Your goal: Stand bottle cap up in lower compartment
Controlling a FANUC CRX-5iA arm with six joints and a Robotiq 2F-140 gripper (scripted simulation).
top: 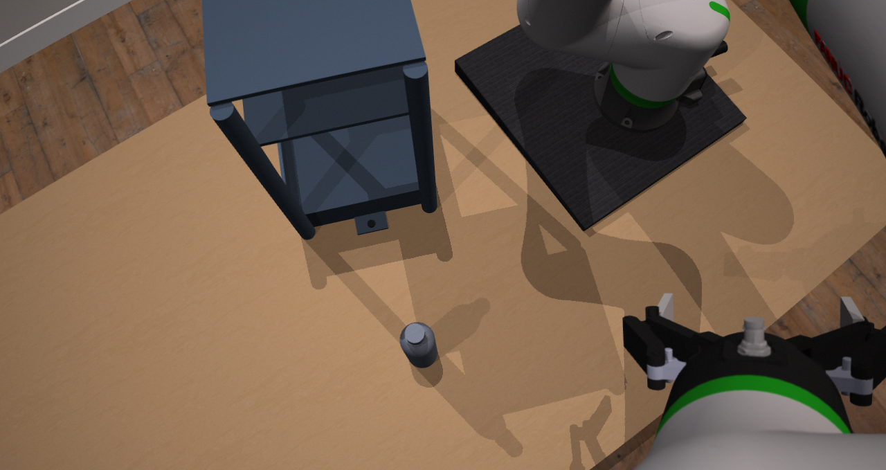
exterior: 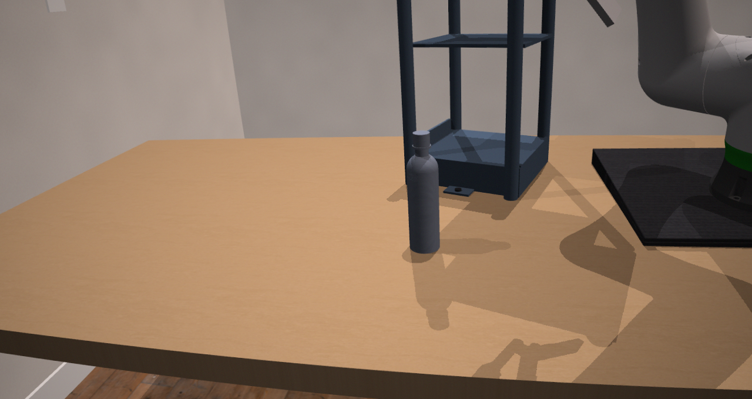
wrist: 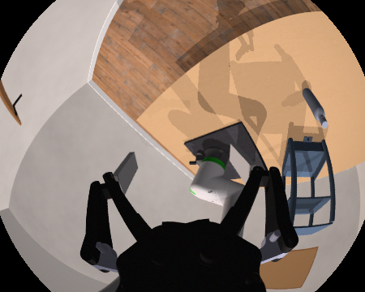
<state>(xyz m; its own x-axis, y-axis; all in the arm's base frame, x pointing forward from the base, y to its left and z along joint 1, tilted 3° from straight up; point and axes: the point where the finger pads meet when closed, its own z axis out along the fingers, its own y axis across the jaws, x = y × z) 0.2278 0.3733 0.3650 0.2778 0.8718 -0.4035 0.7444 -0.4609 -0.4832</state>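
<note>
The gripper (top: pixel 756 309) was wide open at lower right, and a clumsy bump could tip the bottle (top: pixel 419 345).

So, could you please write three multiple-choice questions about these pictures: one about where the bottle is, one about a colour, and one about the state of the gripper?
1. Where does the bottle stand?
A. In the lower compartment
B. On the table, outside the shelving unit
C. On the top shelf

2. What colour is the plate under the arm's base?
A. Black
B. Red
C. White

3. How is the gripper?
A. Shut on the bottle
B. Shut on nothing
C. Open and holding nothing

Answers:
1. B: the bottle stands upright on the table, apart from the shelving unit.
2. A: the base plate is black.
3. C: the gripper has its fingers spread wide, far from the bottle.
</note>
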